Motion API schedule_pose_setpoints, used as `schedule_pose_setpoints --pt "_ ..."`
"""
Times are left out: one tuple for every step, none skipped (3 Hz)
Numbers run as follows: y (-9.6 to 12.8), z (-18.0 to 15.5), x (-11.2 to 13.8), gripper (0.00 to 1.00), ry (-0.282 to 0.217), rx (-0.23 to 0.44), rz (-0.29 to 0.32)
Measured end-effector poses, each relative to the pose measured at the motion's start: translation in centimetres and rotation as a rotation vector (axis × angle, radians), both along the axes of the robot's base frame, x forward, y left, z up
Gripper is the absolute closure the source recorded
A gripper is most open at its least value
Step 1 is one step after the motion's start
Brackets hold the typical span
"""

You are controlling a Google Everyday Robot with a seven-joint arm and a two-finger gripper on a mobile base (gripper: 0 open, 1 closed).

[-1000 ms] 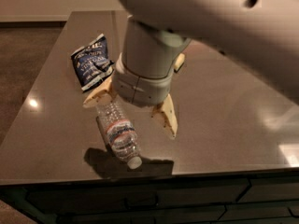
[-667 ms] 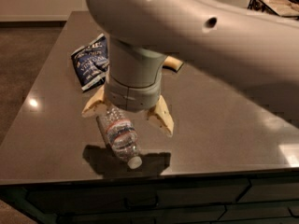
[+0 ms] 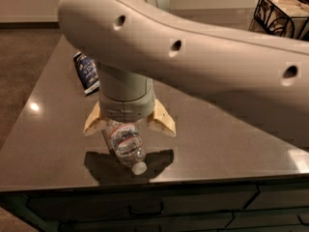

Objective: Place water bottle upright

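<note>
Gripper [image 3: 128,128] hangs low over the table [image 3: 217,141], fingers spread wide and apart either side of the bottle [image 3: 127,147], which lies tipped over, cap toward the near edge

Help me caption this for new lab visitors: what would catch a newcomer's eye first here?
The big pale robot arm sweeps across the top of the view. Below it, the gripper hangs open over the dark table, its tan fingers straddling a water bottle lying on its side, cap toward the near edge. A dark blue snack bag lies behind, at left.
</note>
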State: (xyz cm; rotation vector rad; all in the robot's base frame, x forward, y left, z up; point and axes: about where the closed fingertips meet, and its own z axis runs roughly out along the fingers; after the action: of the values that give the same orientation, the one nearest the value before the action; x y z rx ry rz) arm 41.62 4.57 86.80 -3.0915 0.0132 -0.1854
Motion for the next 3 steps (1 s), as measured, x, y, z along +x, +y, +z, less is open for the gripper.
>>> schedule_pose_setpoints --pt "0.3 -0.7 -0.3 0.00 0.018 -0.059 0.079" --pt "0.5 -1.4 -1.0 0.00 0.048 -0.100 0.138" --pt "1.0 -1.8 -1.5 0.00 0.078 -0.106 0.162"
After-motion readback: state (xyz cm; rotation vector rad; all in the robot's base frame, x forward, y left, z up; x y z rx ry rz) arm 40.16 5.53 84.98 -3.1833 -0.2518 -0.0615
